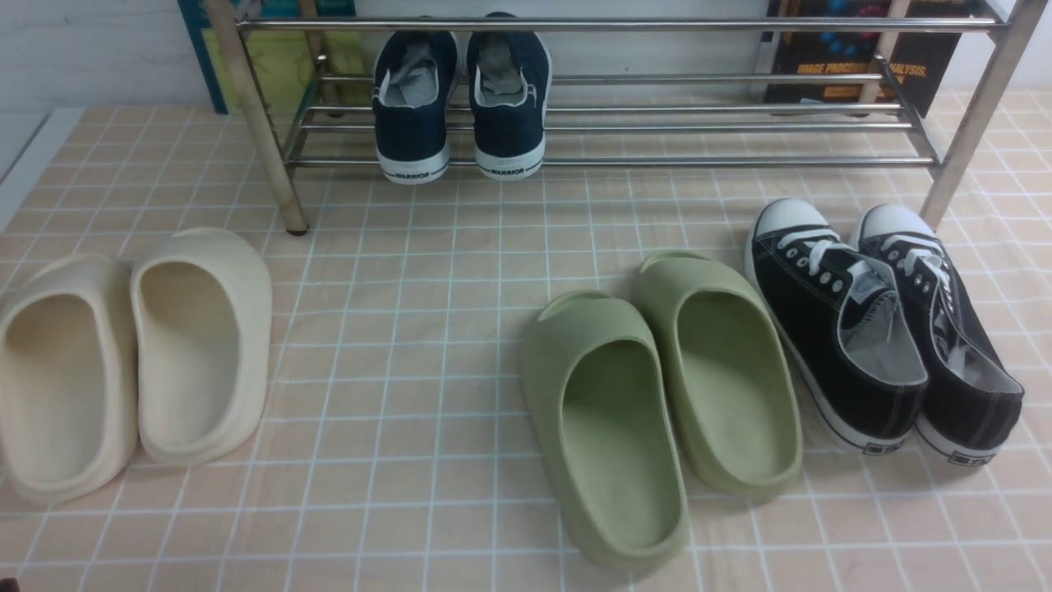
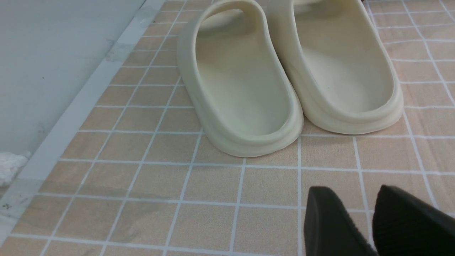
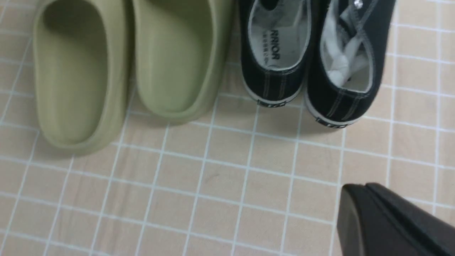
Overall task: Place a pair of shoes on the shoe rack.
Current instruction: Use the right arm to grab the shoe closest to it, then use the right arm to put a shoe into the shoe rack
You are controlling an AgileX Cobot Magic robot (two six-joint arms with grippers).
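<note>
Left gripper gapes empty, right gripper is pinched closed; the pair of shoes sits by the right edge of the mat, not yet on the shoe rack.

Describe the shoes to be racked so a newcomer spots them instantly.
Find the shiny steel-tube shoe rack and its right front post. Beside it stand two black canvas sneakers, next to olive green foam slippers. Only they show white toe caps.

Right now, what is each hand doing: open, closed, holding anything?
Left hand: open, holding nothing.
Right hand: closed, holding nothing.
</note>
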